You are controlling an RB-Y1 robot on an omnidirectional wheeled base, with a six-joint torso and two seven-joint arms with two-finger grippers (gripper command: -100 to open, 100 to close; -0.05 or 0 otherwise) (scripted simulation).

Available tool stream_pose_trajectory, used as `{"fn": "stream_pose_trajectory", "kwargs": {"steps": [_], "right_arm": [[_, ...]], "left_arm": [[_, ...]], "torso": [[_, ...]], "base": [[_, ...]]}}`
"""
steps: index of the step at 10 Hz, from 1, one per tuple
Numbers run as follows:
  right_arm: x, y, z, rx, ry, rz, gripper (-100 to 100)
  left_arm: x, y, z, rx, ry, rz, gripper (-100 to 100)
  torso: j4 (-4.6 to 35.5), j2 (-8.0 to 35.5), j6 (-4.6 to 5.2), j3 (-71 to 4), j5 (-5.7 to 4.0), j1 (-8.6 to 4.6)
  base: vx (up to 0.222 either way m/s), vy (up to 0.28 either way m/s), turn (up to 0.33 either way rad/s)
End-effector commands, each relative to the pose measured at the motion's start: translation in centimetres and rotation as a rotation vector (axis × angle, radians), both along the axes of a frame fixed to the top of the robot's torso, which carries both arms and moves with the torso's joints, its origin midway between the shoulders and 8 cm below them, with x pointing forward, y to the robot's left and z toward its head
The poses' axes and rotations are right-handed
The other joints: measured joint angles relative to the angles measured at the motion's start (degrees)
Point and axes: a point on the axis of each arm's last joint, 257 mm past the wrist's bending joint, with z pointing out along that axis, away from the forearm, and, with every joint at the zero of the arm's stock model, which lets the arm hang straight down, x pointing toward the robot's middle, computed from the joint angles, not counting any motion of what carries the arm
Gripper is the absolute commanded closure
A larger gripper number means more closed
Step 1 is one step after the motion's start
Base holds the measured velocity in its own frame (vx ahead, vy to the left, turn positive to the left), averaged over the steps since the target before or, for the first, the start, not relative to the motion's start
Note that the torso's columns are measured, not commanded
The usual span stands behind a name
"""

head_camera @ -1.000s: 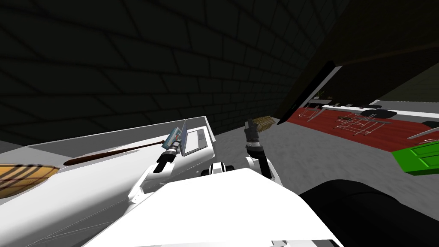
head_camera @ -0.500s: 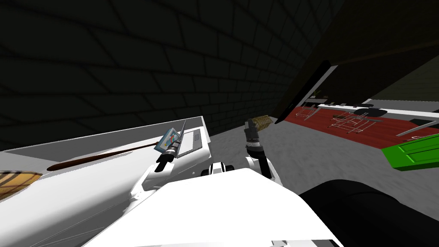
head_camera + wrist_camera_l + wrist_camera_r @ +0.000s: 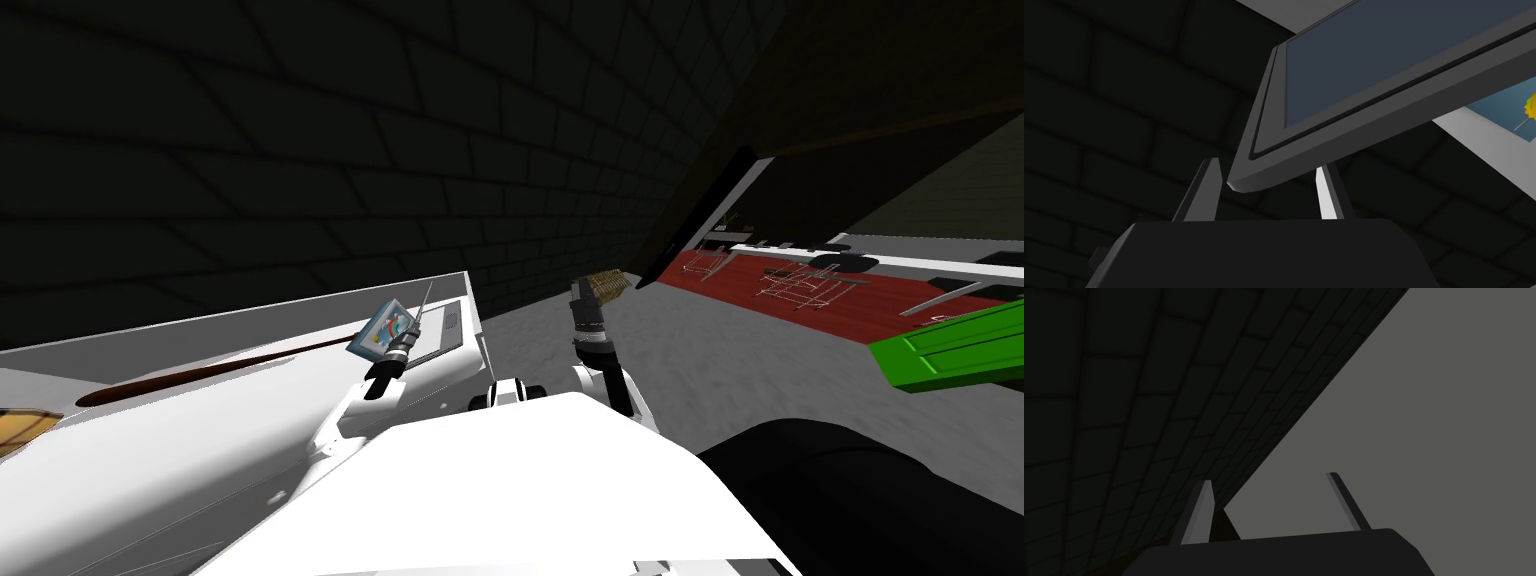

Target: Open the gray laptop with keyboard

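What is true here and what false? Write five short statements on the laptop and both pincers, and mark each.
1. The laptop has its lid standing up off its base. True.
2. The left pincer grips a corner of the lid. True.
3. The right pincer holds the lid too. False: it is open and empty, away from the laptop.
4. The laptop lies on the floor. False: it sits on the white table.
5. A long dark brown stick lies on that table. True.
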Motion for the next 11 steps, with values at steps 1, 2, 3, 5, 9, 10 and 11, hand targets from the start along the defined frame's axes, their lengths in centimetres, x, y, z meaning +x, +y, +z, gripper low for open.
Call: {"fn": "stream_pose_trajectory", "kwargs": {"steps": [1,2,3,5,9,10,11], "right_arm": [[0.0,0.0,0.0,0.0,0.0,0.0,0],[0.0,0.0,0.0,0.0,0.0,0.0,0],[0.0,0.0,0.0,0.0,0.0,0.0,0],[0.0,0.0,0.0,0.0,0.0,0.0,0],[0.0,0.0,0.0,0.0,0.0,0.0,0],[0.0,0.0,0.0,0.0,0.0,0.0,0],[0.0,0.0,0.0,0.0,0.0,0.0,0]], "left_arm": [[0.3,1.3,-1.2,0.064,0.024,0.006,100],[0.2,1.4,-1.5,0.063,0.029,0.008,100],[0.3,2.1,-2.2,0.101,0.044,0.01,100],[0.4,2.7,-2.9,0.139,0.059,0.012,100],[0.4,2.8,-4.4,0.223,0.081,0.001,100],[0.3,2.6,-5.4,0.243,0.091,0.003,100],[0.4,2.2,-5.2,0.27,0.086,-0.014,100]], "torso": [[0.0,0.1,-0.03,0.0,0.01,0.13],[0.0,0.1,-0.04,0.1,0.06,0.22],[0.0,0.1,-0.05,0.1,0.08,0.31],[0.0,0.1,-0.04,0.1,0.07,0.11],[0.1,0.2,-0.06,0.1,0.03,0.26],[0.0,0.1,-0.18,0.1,0.08,0.31],[-0.1,-0.1,-0.28,-0.1,0.15,0.38]], "base": [[0.005,-0.094,-0.043],[0.005,-0.072,-0.011],[-0.005,-0.084,-0.035],[-0.005,-0.107,-0.031],[0.015,-0.052,0.025],[0.088,-0.049,0.307],[0.072,-0.052,0.109]]}}
